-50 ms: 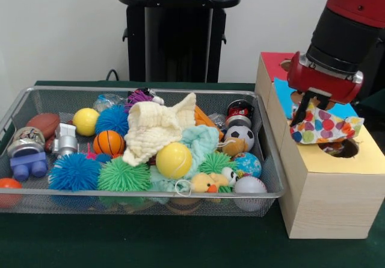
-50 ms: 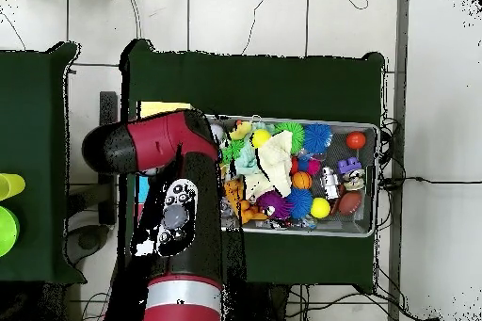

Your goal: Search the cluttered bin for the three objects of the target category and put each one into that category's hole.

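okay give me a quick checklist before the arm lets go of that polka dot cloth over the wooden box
1. Cloth held: the gripper pinches the polka dot cloth at its upper corner. Ok.
2. Cloth above the yellow panel's hole: it hangs over the panel and partly covers the hole. Ok.
3. Hole free of obstruction beneath the cloth: only part of its rim shows in the front view. Cannot tell.
4. Cloth clear of the wire bin: it hangs over the wooden box, beside the bin. Ok.
5. More cloths to fetch: a cream cloth and a pale teal cloth lie in the bin. Not ok, task unfinished.
6. Overhead check of the box: the arm hides it. Cannot tell.
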